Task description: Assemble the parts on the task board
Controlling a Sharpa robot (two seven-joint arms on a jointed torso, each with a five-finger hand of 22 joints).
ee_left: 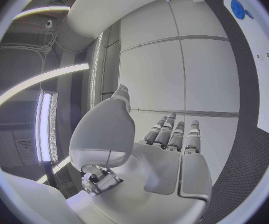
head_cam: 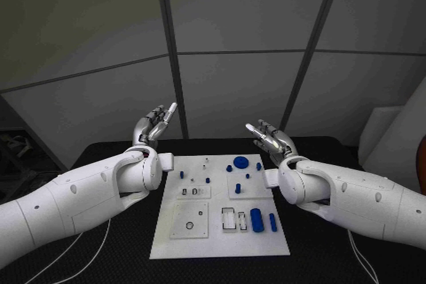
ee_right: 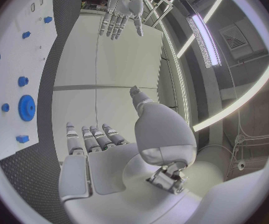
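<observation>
Grey wall panels stand behind a black counter (head_cam: 116,154), and the white task board (head_cam: 222,235) lies in the middle of it. Small blue parts rest on the board: a round blue disc (head_cam: 241,161) near its far edge, a blue cylinder (head_cam: 257,220) toward its near right, and a shorter blue peg (head_cam: 273,222) just beside that cylinder. Left of the board's far end the left hand (head_cam: 156,127) is raised above the counter, fingers (ee_left: 172,134) spread apart and grasping nothing. Right of the board the right hand (head_cam: 271,137) is raised likewise, its fingers (ee_right: 91,137) released and empty, clear of the parts.
</observation>
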